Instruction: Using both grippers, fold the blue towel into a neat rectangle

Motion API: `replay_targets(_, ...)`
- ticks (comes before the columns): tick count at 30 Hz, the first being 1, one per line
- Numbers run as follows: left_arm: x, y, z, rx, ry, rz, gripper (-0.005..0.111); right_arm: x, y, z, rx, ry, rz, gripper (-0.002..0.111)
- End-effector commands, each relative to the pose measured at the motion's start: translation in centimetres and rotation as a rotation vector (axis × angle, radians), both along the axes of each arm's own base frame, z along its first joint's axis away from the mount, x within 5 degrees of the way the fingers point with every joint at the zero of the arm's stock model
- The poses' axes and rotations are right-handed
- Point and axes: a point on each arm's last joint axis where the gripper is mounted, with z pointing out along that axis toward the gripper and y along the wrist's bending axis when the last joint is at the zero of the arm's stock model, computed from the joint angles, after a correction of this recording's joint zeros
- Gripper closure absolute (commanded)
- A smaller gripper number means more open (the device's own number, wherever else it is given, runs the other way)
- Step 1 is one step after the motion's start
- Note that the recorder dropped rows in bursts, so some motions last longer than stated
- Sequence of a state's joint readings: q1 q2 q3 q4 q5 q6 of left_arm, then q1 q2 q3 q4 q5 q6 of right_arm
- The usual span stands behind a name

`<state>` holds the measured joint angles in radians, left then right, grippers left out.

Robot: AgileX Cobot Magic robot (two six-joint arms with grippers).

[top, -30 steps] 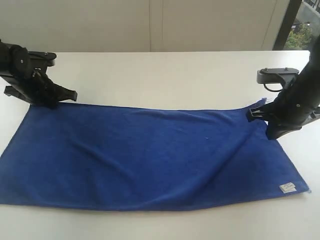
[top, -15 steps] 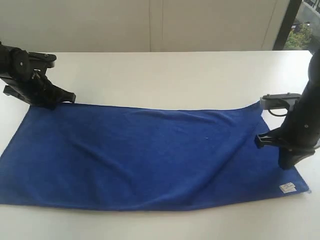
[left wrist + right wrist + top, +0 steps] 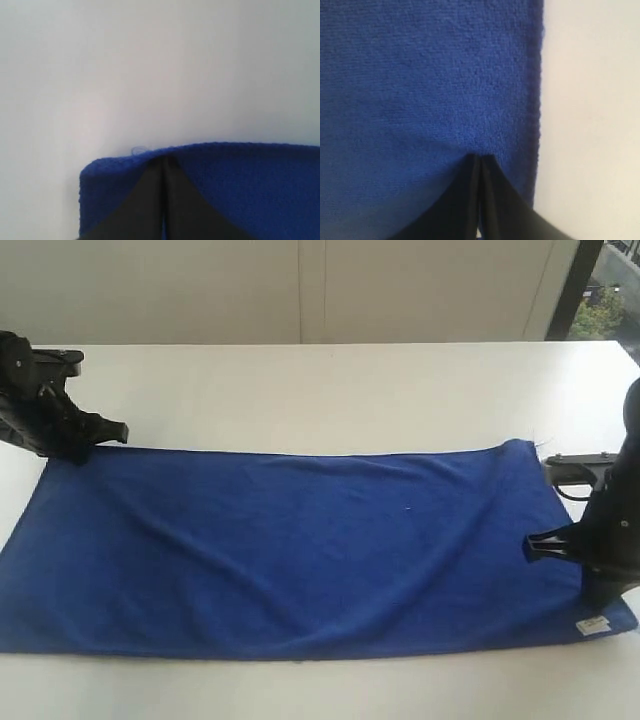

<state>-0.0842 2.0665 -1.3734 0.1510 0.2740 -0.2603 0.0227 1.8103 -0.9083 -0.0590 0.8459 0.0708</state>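
Observation:
The blue towel (image 3: 300, 540) lies spread out long and flat on the white table (image 3: 330, 390), with its white label (image 3: 593, 625) at the near right corner. My left gripper (image 3: 74, 450) sits at the towel's far left corner. In the left wrist view its jaws (image 3: 162, 160) are shut just inside the hem, and the cloth (image 3: 250, 185) rises to a slight peak at the tips. My right gripper (image 3: 603, 596) stands on the towel's right end, just behind the label. Its jaws (image 3: 479, 157) are shut with the tips on flat cloth (image 3: 420, 75), close to the side hem.
A pale wall runs behind the table, and a dark window frame (image 3: 572, 290) stands at the back right. The towel's near hem lies close to the table's front edge. Bare tabletop (image 3: 330, 390) stretches behind the towel.
My right gripper has travelled from the far right corner along the right end to beside the label, and that end now lies flatter and further right. My left gripper and its corner shifted slightly left.

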Motion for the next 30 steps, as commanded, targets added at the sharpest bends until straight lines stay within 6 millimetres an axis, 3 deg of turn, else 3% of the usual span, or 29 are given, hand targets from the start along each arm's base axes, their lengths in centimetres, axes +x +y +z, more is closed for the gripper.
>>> replay_targets(1, -0.2, 0.2, 0.0, 0.000, 0.029, 0.016, 0.107, -1.0, -0.5, -0.1, -0.036, 0.055, 0.015, 0.108)
replay_targets(15, -0.3, 0.2, 0.5, 0.012, 0.020, -0.009, 0.107, 0.2, -0.3, 1.7, -0.021, -0.148, 0.018, 0.108)
replay_targets(24, -1.5, 0.3, 7.1, 0.013, -0.100, -0.019, 0.107, 0.7, -0.1, 5.9, 0.010, -0.417, 0.003, 0.108)
replay_targets(27, -3.5, 0.5, 8.5, 0.033, 0.025, -0.018, 0.107, 0.7, 0.2, 6.6, 0.038, -0.461, 0.015, 0.108)
replay_targets(30, -5.3, 0.6, 8.8, 0.064, 0.191, -0.089, 0.107, 1.7, 0.3, 5.9, 0.056, -0.489, 0.007, 0.108)
